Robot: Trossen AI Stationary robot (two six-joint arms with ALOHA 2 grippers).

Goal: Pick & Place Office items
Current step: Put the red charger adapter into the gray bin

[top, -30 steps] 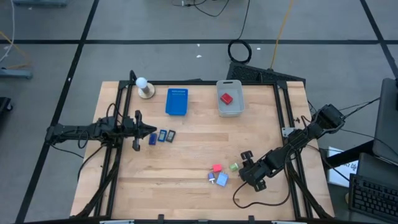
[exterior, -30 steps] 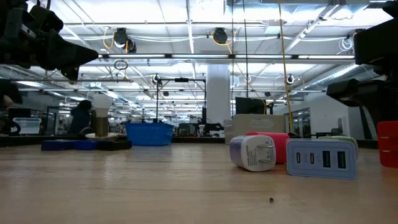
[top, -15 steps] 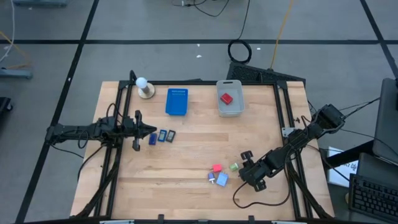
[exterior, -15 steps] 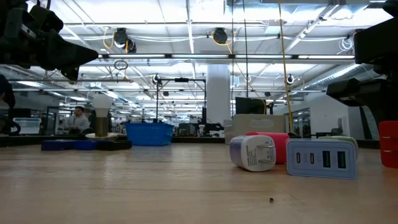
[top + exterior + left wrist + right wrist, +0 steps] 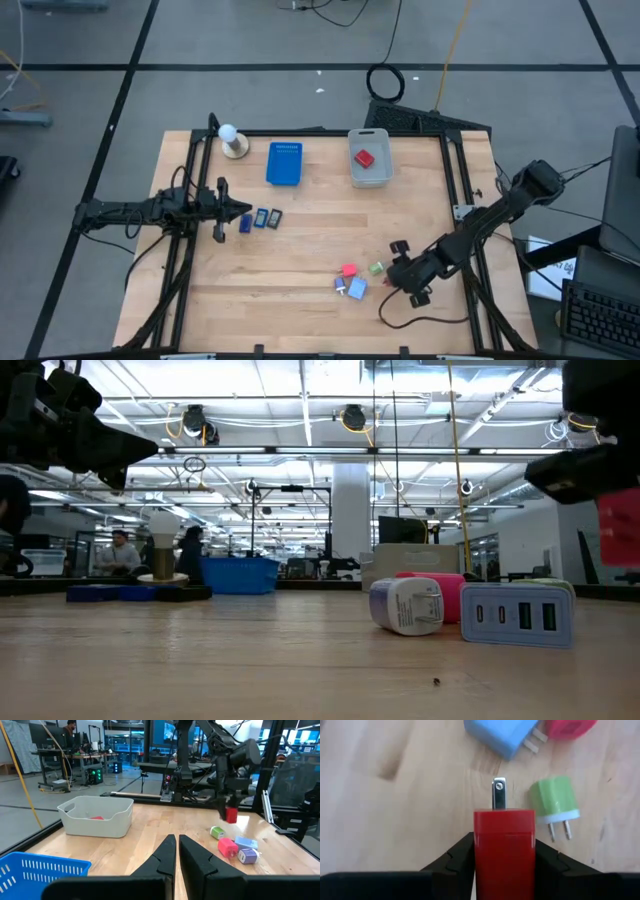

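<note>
Since a second ago your right gripper (image 5: pixel 504 851) has risen off the table with a red plug (image 5: pixel 504 842) clamped between its fingers; in the low view the red block now hangs higher than before. Nothing else has shifted. The jaws stand partly closed on the plug's sides, prongs pointing forward, over the table's near right part, just beside the loose cluster.

Watch the grip: you hold the plug only by its smooth flat sides, so a quick swing could let it twist or slip out. Lift too little and it may clip the green plug (image 5: pixel 554 801), the pink plug (image 5: pixel 348 270) or the blue charger (image 5: pixel 357 288) right below and scatter them.

The grey bin (image 5: pixel 369 158), with one red plug (image 5: pixel 363 158) already in it, sits at the far edge, well apart from you, and I judge it the likely target; the path over bare wood looks open. The blue tray (image 5: pixel 284 163) and the white light bulb stand farther left. Your left gripper (image 5: pixel 177 851) waits pinched shut beside two small dark-blue rectangles (image 5: pixel 259 219) and a black one, out of the way.
</note>
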